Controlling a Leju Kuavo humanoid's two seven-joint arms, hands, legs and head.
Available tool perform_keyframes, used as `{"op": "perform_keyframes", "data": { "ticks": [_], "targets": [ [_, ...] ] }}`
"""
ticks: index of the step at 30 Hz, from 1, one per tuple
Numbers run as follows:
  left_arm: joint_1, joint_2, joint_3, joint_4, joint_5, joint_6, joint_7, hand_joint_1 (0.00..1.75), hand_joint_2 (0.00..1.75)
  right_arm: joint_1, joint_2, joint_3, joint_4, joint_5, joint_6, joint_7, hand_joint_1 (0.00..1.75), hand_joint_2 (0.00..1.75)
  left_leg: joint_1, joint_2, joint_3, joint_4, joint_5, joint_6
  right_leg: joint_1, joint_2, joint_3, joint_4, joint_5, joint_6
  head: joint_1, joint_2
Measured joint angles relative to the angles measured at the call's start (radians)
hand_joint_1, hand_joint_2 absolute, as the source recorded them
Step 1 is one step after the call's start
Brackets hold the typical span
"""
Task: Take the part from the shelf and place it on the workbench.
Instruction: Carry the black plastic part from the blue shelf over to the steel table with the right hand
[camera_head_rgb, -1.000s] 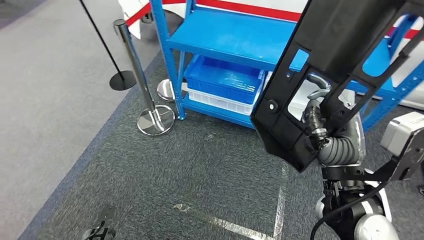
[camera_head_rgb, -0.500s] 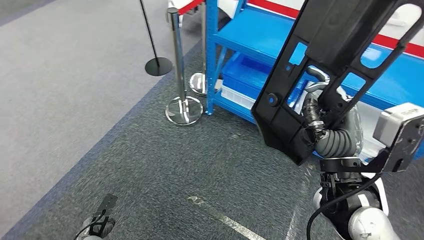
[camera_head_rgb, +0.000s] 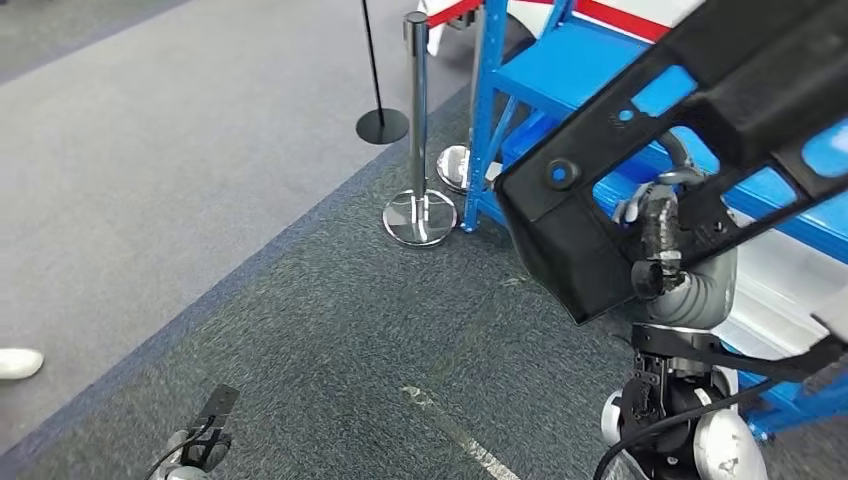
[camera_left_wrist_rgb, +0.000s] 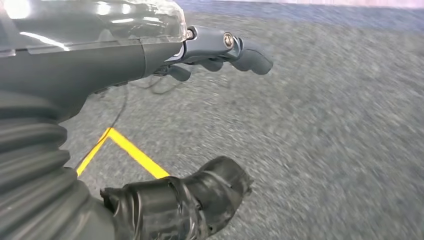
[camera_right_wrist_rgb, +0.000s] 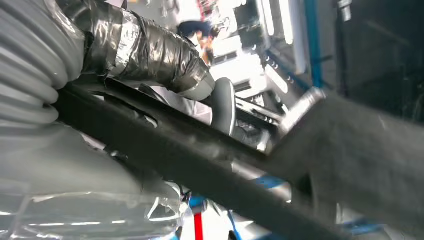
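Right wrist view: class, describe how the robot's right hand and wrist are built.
The right hand has a pale grey ribbed cover, a thumb wrapped in shiny dark tape with a grey tip, and a clear glossy casing below.

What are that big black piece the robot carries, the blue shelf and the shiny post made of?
The black part looks like moulded plastic: matte, with cut-out windows and ribs. The blue shelf seems to be painted steel, with thin uprights and a glossy, even colour. The post looks like polished or chromed metal, given its mirror-like reflections.
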Motion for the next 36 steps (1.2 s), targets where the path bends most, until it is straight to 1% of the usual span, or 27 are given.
{"op": "perform_keyframes", "data": {
  "ticks": [1, 2, 3, 4, 6, 8, 10, 11, 13, 15, 16, 17, 18, 19, 20, 22, 23, 24, 25, 26, 27, 28, 30, 32, 33, 34, 36],
  "targets": [
    [0.004, 0.002, 0.0, 0.0, 0.003, 0.001, -0.003, 0.0, 1.75, 0.012, 0.007, -0.007, -0.003, -0.011, 0.0, -0.011, 1.75, 1.75, 0.001, 0.006, -0.023, 0.05, -0.016, -0.003, 0.001, -0.015, 0.0, 0.0, -0.001, 0.0, 0.0, 0.0],
    [0.009, 0.003, 0.0, 0.0, 0.005, 0.002, -0.005, 0.0, 1.75, 0.023, 0.013, -0.012, -0.005, -0.021, 0.0, -0.019, 1.75, 1.75, 0.002, 0.01, -0.03, 0.07, -0.015, -0.004, 0.001, -0.028, 0.001, 0.0, -0.002, 0.0, -0.001, 0.0],
    [0.014, 0.004, 0.0, 0.0, 0.007, 0.003, -0.006, 0.0, 1.75, 0.033, 0.018, -0.017, -0.008, -0.03, 0.0, -0.025, 1.75, 1.75, 0.003, 0.014, -0.019, 0.052, 0.001, -0.004, 0.001, -0.041, 0.001, 0.0, -0.003, 0.0, -0.001, 0.0],
    [0.018, 0.006, 0.0, 0.0, 0.009, 0.004, -0.007, 0.0, 1.75, 0.043, 0.024, -0.02, -0.011, -0.04, 0.001, -0.03, 1.75, 1.75, 0.003, 0.023, 0.012, -0.003, 0.03, -0.003, 0.001, -0.053, 0.003, 0.0, -0.004, 0.002, -0.001, 0.0],
    [0.019, 0.009, 0.001, 0.0, 0.012, 0.006, -0.01, 0.0, 1.75, 0.057, 0.032, -0.026, -0.019, -0.057, 0.003, -0.038, 1.75, 1.75, -0.004, 0.064, 0.083, -0.134, 0.074, 0.007, 0.004, -0.075, 0.007, 0.0, -0.009, 0.008, -0.001, 0.0],
    [0.017, 0.012, 0.002, 0.0, 0.013, 0.007, -0.014, 0.0, 1.75, 0.064, 0.036, -0.031, -0.026, -0.065, 0.005, -0.045, 1.75, 1.75, -0.013, 0.083, 0.112, -0.193, 0.083, 0.023, 0.011, -0.095, 0.01, -0.001, -0.012, 0.018, 0.001, 0.0],
    [0.021, 0.013, 0.002, 0.0, 0.013, 0.008, -0.017, 0.0, 1.75, 0.068, 0.039, -0.033, -0.03, -0.063, 0.004, -0.044, 1.75, 1.75, -0.016, 0.062, 0.11, -0.197, 0.086, 0.037, 0.015, -0.113, 0.015, -0.007, -0.013, 0.028, 0.003, 0.0],
    [0.024, 0.013, 0.003, 0.0, 0.013, 0.008, -0.017, 0.0, 1.75, 0.069, 0.041, -0.033, -0.031, -0.058, 0.003, -0.041, 1.75, 1.75, -0.013, 0.051, 0.112, -0.202, 0.089, 0.043, 0.014, -0.11, 0.017, -0.005, -0.018, 0.033, 0.004, 0.0],
    [0.024, 0.013, 0.003, 0.0, 0.012, 0.009, -0.018, 0.0, 1.75, 0.071, 0.044, -0.033, -0.032, -0.042, 0.001, -0.033, 1.75, 1.75, -0.008, 0.031, 0.118, -0.213, 0.096, 0.056, 0.011, -0.068, 0.0, 0.041, -0.053, 0.04, 0.008, 0.0],
    [0.021, 0.012, 0.003, 0.0, 0.012, 0.009, -0.019, 0.0, 1.75, 0.077, 0.045, -0.033, -0.034, -0.019, 0.0, -0.021, 1.75, 1.75, -0.006, 0.009, 0.12, -0.217, 0.099, 0.065, 0.012, -0.015, -0.057, 0.162, -0.113, 0.04, 0.013, 0.0],
    [0.021, 0.012, 0.004, 0.0, 0.011, 0.009, -0.019, 0.0, 1.75, 0.082, 0.045, -0.033, -0.034, 0.012, 0.0, -0.002, 1.75, 1.75, -0.007, -0.003, 0.119, -0.216, 0.1, 0.068, 0.013, -0.004, -0.089, 0.226, -0.135, 0.039, 0.014, 0.0],
    [0.021, 0.012, 0.004, 0.0, 0.009, 0.009, -0.019, 0.0, 1.75, 0.086, 0.045, -0.033, -0.033, 0.069, 0.0, 0.032, 1.75, 1.75, -0.008, -0.017, 0.118, -0.215, 0.1, 0.068, 0.014, 0.001, -0.111, 0.263, -0.139, 0.039, 0.015, 0.0],
    [0.022, 0.012, 0.004, 0.0, 0.007, 0.009, -0.019, 0.0, 1.75, 0.088, 0.045, -0.033, -0.032, 0.161, 0.0, 0.084, 1.75, 1.75, -0.008, -0.031, 0.118, -0.212, 0.1, 0.068, 0.014, 0.003, -0.117, 0.264, -0.124, 0.038, 0.014, 0.0],
    [0.023, 0.012, 0.005, 0.0, 0.005, 0.009, -0.019, 0.0, 1.75, 0.089, 0.045, -0.033, -0.03, 0.268, 0.0, 0.139, 1.75, 1.75, -0.009, -0.046, 0.117, -0.209, 0.099, 0.068, 0.014, 0.006, -0.104, 0.227, -0.093, 0.037, 0.015, 0.0],
    [0.023, 0.012, 0.005, 0.0, 0.003, 0.009, -0.019, 0.0, 1.75, 0.088, 0.045, -0.033, -0.029, 0.376, -0.001, 0.189, 1.75, 1.75, -0.008, -0.06, 0.116, -0.205, 0.098, 0.066, 0.012, 0.019, -0.077, 0.163, -0.053, 0.035, 0.015, 0.0],
    [0.023, 0.011, 0.006, 0.0, 0.001, 0.008, -0.019, 0.0, 1.75, 0.083, 0.045, -0.033, -0.026, 0.545, -0.002, 0.263, 1.75, 1.75, -0.01, -0.087, 0.108, -0.194, 0.096, 0.06, 0.005, 0.07, -0.029, 0.048, -0.009, 0.03, 0.014, 0.0],
    [0.023, 0.01, 0.007, 0.0, 0.0, 0.007, -0.019, 0.0, 1.75, 0.08, 0.044, -0.033, -0.025, 0.614, -0.003, 0.3, 1.75, 1.75, -0.009, -0.099, 0.102, -0.191, 0.097, 0.054, 0.004, 0.089, -0.017, 0.02, -0.003, 0.029, 0.014, 0.0],
    [0.024, 0.01, 0.009, 0.0, -0.001, 0.006, -0.019, 0.0, 1.75, 0.075, 0.042, -0.031, -0.022, 0.684, -0.003, 0.342, 1.75, 1.75, -0.007, -0.111, 0.096, -0.19, 0.1, 0.047, 0.006, 0.096, -0.014, 0.013, -0.007, 0.027, 0.014, 0.0],
    [0.026, 0.01, 0.011, 0.0, -0.002, 0.006, -0.019, 0.0, 1.75, 0.068, 0.038, -0.027, -0.019, 0.761, 0.0, 0.392, 1.75, 1.75, -0.005, -0.125, 0.091, -0.193, 0.104, 0.04, 0.006, 0.084, -0.013, 0.009, -0.005, 0.023, 0.014, 0.0],
    [0.031, 0.01, 0.012, 0.001, -0.002, 0.006, -0.019, 0.0, 1.75, 0.058, 0.033, -0.02, -0.016, 0.834, 0.005, 0.44, 1.75, 1.75, -0.002, -0.126, 0.087, -0.193, 0.106, 0.034, 0.006, 0.07, -0.011, 0.005, -0.002, 0.018, 0.015, 0.0],
    [0.035, 0.009, 0.014, 0.001, -0.002, 0.005, -0.019, 0.0, 1.75, 0.047, 0.028, -0.012, -0.012, 0.904, 0.011, 0.484, 1.75, 1.75, -0.003, -0.105, 0.081, -0.184, 0.1, 0.028, 0.005, 0.056, -0.007, 0.0, 0.001, 0.012, 0.011, 0.0],
    [0.037, 0.008, 0.014, 0.002, -0.002, 0.005, -0.019, 0.0, 1.75, 0.038, 0.023, -0.004, -0.01, 0.965, 0.019, 0.522, 1.75, 1.75, -0.005, -0.072, 0.067, -0.157, 0.084, 0.022, 0.003, 0.041, -0.004, -0.005, 0.004, 0.006, 0.007, 0.0],
    [0.037, 0.007, 0.016, 0.002, -0.002, 0.005, -0.021, 0.0, 1.75, 0.028, 0.014, 0.009, -0.006, 1.047, 0.037, 0.575, 1.75, 1.75, -0.004, -0.003, 0.017, -0.05, 0.029, 0.012, 0.005, 0.009, 0.002, -0.008, 0.004, 0.0, 0.0, 0.0],
    [0.038, 0.007, 0.019, 0.003, -0.003, 0.005, -0.022, 0.0, 1.75, 0.021, 0.003, 0.02, -0.001, 1.095, 0.062, 0.614, 1.75, 1.75, 0.001, 0.012, -0.034, 0.056, -0.011, 0.005, 0.007, -0.023, 0.003, -0.008, 0.001, -0.002, 0.0, 0.0],
    [0.039, 0.007, 0.022, 0.003, -0.004, 0.005, -0.022, 0.0, 1.75, 0.018, -0.002, 0.027, 0.002, 1.113, 0.073, 0.63, 1.75, 1.75, 0.002, 0.014, -0.04, 0.069, -0.008, 0.003, 0.007, -0.038, 0.003, -0.007, 0.0, -0.001, -0.001, 0.0],
    [0.041, 0.007, 0.025, 0.003, -0.005, 0.004, -0.022, 0.0, 1.75, 0.015, -0.006, 0.032, 0.005, 1.128, 0.082, 0.643, 1.75, 1.75, 0.004, 0.018, -0.024, 0.043, 0.012, 0.003, 0.007, -0.052, 0.004, -0.007, -0.002, 0.0, -0.001, 0.0],
    [0.041, 0.007, 0.029, 0.003, -0.006, 0.004, -0.022, 0.0, 1.75, 0.009, -0.013, 0.041, 0.008, 1.147, 0.091, 0.658, 1.75, 1.75, 0.001, 0.05, 0.049, -0.091, 0.067, 0.008, 0.008, -0.078, 0.009, -0.008, -0.007, 0.006, -0.001, 0.0]
  ]
}}
